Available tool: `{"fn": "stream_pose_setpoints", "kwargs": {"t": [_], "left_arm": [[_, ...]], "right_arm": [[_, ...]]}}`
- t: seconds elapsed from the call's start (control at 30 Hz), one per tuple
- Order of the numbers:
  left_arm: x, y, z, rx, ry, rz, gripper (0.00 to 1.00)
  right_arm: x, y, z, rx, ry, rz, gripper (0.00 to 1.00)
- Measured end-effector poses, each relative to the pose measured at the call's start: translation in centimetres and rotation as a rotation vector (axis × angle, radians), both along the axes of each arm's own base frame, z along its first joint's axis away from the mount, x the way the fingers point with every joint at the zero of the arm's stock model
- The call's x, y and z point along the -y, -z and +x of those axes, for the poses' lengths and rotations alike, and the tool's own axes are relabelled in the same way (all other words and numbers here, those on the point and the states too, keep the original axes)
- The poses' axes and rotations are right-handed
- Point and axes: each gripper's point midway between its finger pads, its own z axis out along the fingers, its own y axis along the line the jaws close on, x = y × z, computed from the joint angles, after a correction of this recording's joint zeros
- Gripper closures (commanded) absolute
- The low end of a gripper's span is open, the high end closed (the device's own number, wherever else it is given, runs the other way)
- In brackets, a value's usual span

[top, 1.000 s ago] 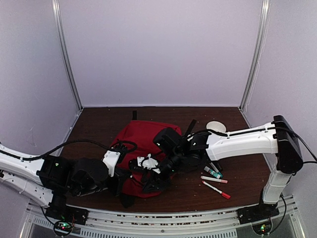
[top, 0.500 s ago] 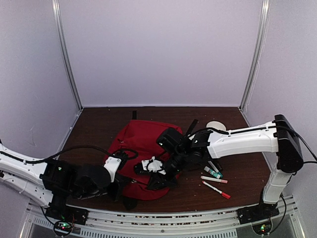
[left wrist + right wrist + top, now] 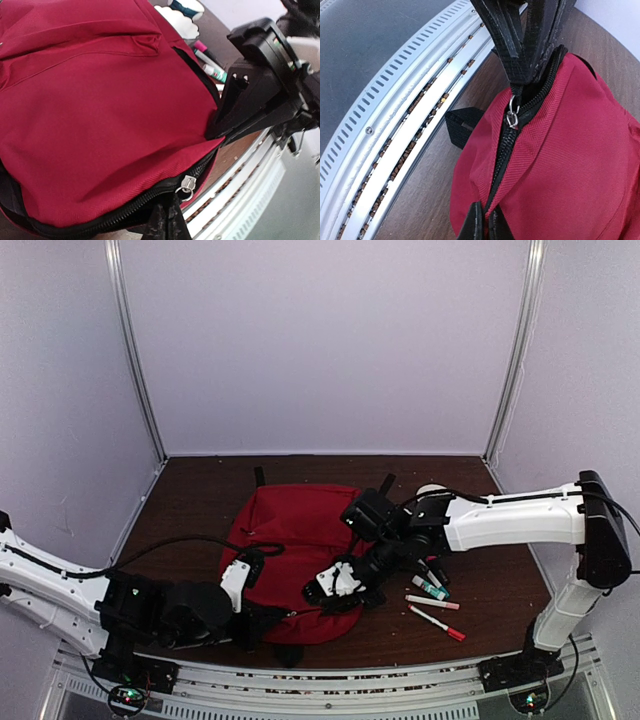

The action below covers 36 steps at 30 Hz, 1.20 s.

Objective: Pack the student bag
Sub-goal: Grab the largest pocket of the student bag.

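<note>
My left end effector [image 3: 167, 222] pinches the zipper edge, nearest the brown desk [image 3: 200, 490] rim | large red fabric student bag with black zippers [image 3: 290, 530] lies mid-desk, looks zipped | right end effector [image 3: 481, 222] pinches same seam | I'd tension the tape, pull along track | white marker pens [image 3: 437, 622] lie beyond, unpacked

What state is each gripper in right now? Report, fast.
left gripper: closed, pinching the student bag at its zipper.
right gripper: closed on the same bag, along the zipper.
</note>
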Motion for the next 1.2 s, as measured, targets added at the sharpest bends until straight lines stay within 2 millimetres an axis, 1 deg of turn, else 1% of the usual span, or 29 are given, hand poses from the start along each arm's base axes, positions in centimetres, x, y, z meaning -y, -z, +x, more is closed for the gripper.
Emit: {"fn": "stream_pose_setpoints", "kwargs": {"t": [0.1, 0.17, 0.27, 0.37, 0.4, 0.43, 0.47, 0.5, 0.53, 0.57, 0.6, 0.63, 0.7, 0.77, 0.83, 0.87, 0.93, 0.97, 1.07, 1.1, 1.2], "left_arm": [[-0.5, -0.5, 0.1, -0.027, -0.033, -0.049, 1.0], [-0.7, -0.4, 0.2, -0.041, -0.051, -0.059, 1.0], [-0.5, -0.3, 0.3, -0.043, -0.062, -0.052, 1.0], [0.1, 0.1, 0.4, -0.031, -0.053, -0.016, 1.0], [0.4, 0.0, 0.4, -0.019, -0.041, -0.005, 0.94], [0.7, -0.1, 0.4, -0.007, -0.03, 0.002, 0.83], [0.9, -0.5, 0.5, 0.01, -0.019, 0.01, 0.7], [0.5, -0.5, 0.7, 0.036, -0.019, 0.052, 0.59], [-0.3, -0.2, 0.9, 0.059, -0.015, 0.101, 0.52], [-1.2, 0.3, 1.2, 0.076, -0.019, 0.152, 0.47], [-1.9, 0.6, 1.4, 0.095, -0.019, 0.196, 0.44], [-2.5, 0.8, 1.7, 0.112, -0.018, 0.231, 0.42], [-3.4, 0.5, 2.1, 0.132, -0.017, 0.261, 0.41], [-4.2, -0.4, 2.5, 0.145, -0.024, 0.25, 0.39], [-4.8, -1.9, 2.7, 0.163, -0.03, 0.204, 0.38], [-5.0, -2.5, 2.8, 0.174, -0.03, 0.177, 0.42], [-5.3, -2.9, 2.7, 0.199, -0.008, 0.133, 0.65], [-5.4, -2.5, 2.5, 0.209, 0.014, 0.12, 0.71], [-5.1, -0.8, 1.9, 0.227, 0.094, 0.117, 0.71], [-4.9, -0.4, 1.6, 0.229, 0.118, 0.117, 0.68], [-4.0, 0.2, 1.0, 0.233, 0.182, 0.102, 0.52]], "right_arm": [[-0.4, -0.6, 0.5, 0.024, -0.014, 0.043, 1.0], [-0.4, -0.6, 0.7, 0.028, -0.017, 0.056, 1.0], [-0.2, -0.4, 0.8, 0.025, -0.015, 0.058, 1.0], [0.3, 0.0, 0.9, 0.019, -0.005, 0.048, 1.0], [0.6, 0.0, 0.9, 0.016, 0.0, 0.045, 1.0], [0.9, -0.1, 1.0, 0.014, 0.007, 0.045, 0.95], [1.2, -0.3, 1.0, 0.013, 0.013, 0.045, 0.88], [2.3, -0.1, 1.3, 0.014, 0.04, 0.006, 0.82], [4.2, 0.4, 1.6, -0.001, 0.08, -0.043, 0.77], [5.7, 1.0, 1.9, -0.018, 0.116, -0.089, 0.72], [7.1, 1.5, 2.0, -0.035, 0.147, -0.133, 0.7], [8.2, 1.7, 2.3, -0.05, 0.176, -0.167, 0.68], [9.1, 1.8, 2.0, -0.067, 0.191, -0.2, 0.66], [9.6, 1.2, 1.3, -0.079, 0.189, -0.21, 0.65], [9.6, 0.2, 0.7, -0.085, 0.189, -0.196, 0.65], [9.5, -0.6, 0.4, -0.087, 0.193, -0.178, 0.66], [8.9, -2.1, -0.1, -0.085, 0.196, -0.141, 0.67], [8.4, -3.0, -0.4, -0.083, 0.197, -0.119, 0.68], [6.3, -5.0, -1.3, -0.065, 0.168, -0.062, 0.7], [5.7, -5.4, -1.7, -0.053, 0.151, -0.052, 0.7], [3.9, -5.9, -3.4, 0.011, 0.079, -0.044, 0.68]]}}
